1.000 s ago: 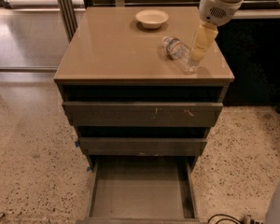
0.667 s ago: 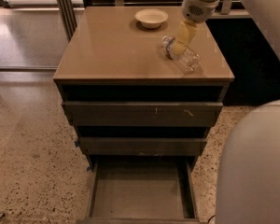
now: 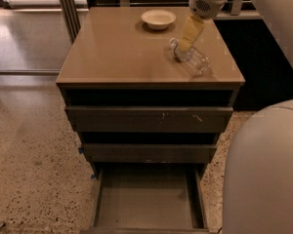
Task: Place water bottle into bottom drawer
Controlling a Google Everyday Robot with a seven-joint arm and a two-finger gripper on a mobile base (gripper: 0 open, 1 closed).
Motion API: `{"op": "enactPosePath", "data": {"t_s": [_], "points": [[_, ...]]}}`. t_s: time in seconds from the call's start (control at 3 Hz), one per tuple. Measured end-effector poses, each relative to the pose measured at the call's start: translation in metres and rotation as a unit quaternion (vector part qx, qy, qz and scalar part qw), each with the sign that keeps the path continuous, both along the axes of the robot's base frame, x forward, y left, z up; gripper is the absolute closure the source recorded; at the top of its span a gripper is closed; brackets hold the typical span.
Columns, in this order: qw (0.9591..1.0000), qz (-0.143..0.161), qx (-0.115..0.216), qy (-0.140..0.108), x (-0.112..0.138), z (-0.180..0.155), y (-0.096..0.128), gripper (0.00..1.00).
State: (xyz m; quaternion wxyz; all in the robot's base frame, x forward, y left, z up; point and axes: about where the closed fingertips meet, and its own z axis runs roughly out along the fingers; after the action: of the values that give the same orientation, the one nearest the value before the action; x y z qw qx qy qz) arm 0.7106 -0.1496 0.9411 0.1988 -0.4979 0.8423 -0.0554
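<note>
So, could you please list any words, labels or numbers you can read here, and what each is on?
No text can be read in this view.
Bottle: any label print is too blurred to read; the gripper is down at its cap end.
Bowl: plain, no writing.
Drawer fronts: only small pale marks, no letters.

bottom drawer (image 3: 146,199) open, pincer (image 3: 182,46) at water bottle (image 3: 196,61)

Pincer (image 3: 184,46) at water bottle (image 3: 196,60) on cabinet top (image 3: 117,48); bottom drawer (image 3: 146,199) open below.
</note>
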Motion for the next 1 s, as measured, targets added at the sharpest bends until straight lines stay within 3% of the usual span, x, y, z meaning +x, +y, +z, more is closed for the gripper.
{"op": "enactPosePath", "data": {"t_s": [0.33,1.0], "points": [[0.9992,0.004,0.032,0.024,0.005,-0.035,0.017,0.0],[0.9956,0.035,0.067,0.056,0.007,-0.073,0.055,0.0]]}}
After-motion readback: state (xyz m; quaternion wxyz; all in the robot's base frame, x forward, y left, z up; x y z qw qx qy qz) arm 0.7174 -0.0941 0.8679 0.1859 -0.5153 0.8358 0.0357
